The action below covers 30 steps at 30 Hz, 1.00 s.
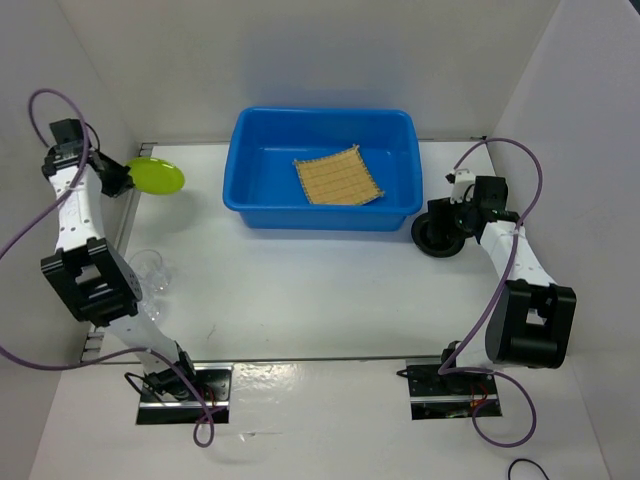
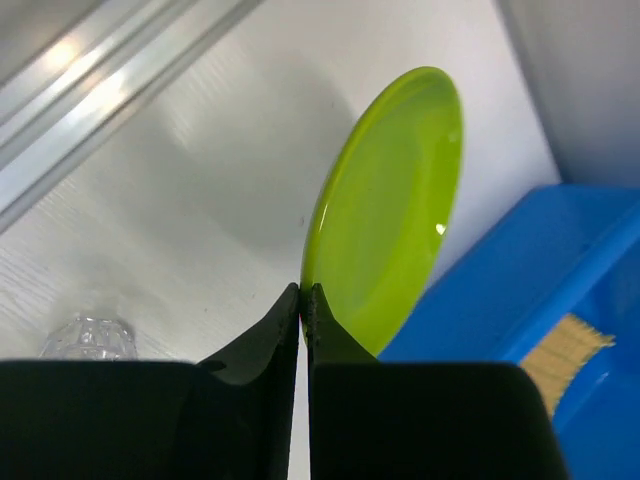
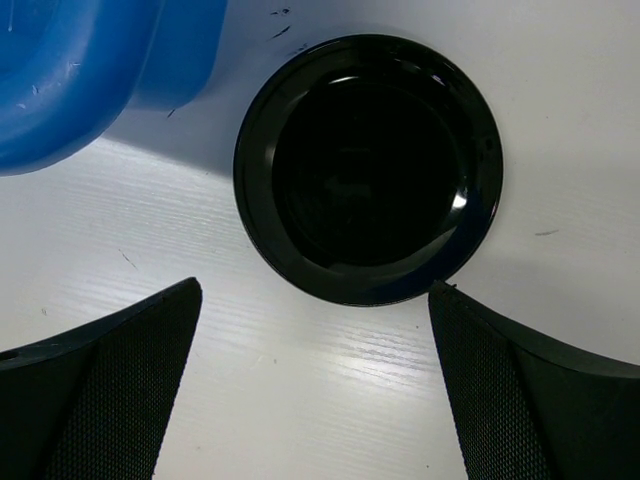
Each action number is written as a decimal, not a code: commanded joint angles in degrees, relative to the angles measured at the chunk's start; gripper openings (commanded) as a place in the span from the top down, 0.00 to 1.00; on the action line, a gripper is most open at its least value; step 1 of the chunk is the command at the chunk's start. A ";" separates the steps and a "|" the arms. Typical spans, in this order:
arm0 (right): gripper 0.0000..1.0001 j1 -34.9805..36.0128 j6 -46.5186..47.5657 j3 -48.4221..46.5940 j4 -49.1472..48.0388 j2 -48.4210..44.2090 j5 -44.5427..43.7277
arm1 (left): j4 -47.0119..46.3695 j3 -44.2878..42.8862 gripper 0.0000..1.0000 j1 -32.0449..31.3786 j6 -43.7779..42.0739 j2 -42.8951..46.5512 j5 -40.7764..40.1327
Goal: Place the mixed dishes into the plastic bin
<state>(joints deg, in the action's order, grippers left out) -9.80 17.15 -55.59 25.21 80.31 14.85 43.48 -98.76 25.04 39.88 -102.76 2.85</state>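
Observation:
My left gripper (image 2: 303, 290) is shut on the rim of the lime-green plate (image 2: 390, 200) and holds it off the table at the far left (image 1: 156, 176). The blue plastic bin (image 1: 262, 205) stands at the back centre with the tan bamboo mat (image 1: 338, 179) lying in it. The black dish (image 3: 368, 165) sits on the table by the bin's right end (image 1: 437, 236). My right gripper (image 3: 315, 290) is open just above and near the dish, its fingers apart. Two clear glass cups (image 1: 152, 268) stand by the left arm; one also shows in the left wrist view (image 2: 90, 336).
White walls close in on both sides. A metal rail (image 2: 90, 110) runs along the table's left edge. The arm bases (image 1: 185, 390) sit at the near edge, with purple cables looping beside each arm.

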 commanded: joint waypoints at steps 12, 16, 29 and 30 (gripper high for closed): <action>0.02 -0.39 0.78 -2.50 0.72 0.38 0.27 | -6.21 -19.85 1.00 -14.20 16.28 1.43 21.14; 0.02 -0.92 0.17 -2.50 0.19 -0.68 0.27 | -2.19 -38.48 1.00 -25.28 15.24 -8.31 21.67; 0.02 -2.50 0.17 -2.50 0.19 -1.21 1.41 | 9.62 -79.93 1.00 -40.42 17.59 -51.30 25.80; 0.02 -2.50 0.17 -2.50 0.19 -1.21 1.41 | 9.08 -80.88 1.00 -41.20 17.60 -52.79 26.32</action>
<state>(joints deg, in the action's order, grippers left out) -11.86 17.43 -55.75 25.41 80.90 15.49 53.56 -176.96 -15.20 55.33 -153.62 27.46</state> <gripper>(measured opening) 0.983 0.076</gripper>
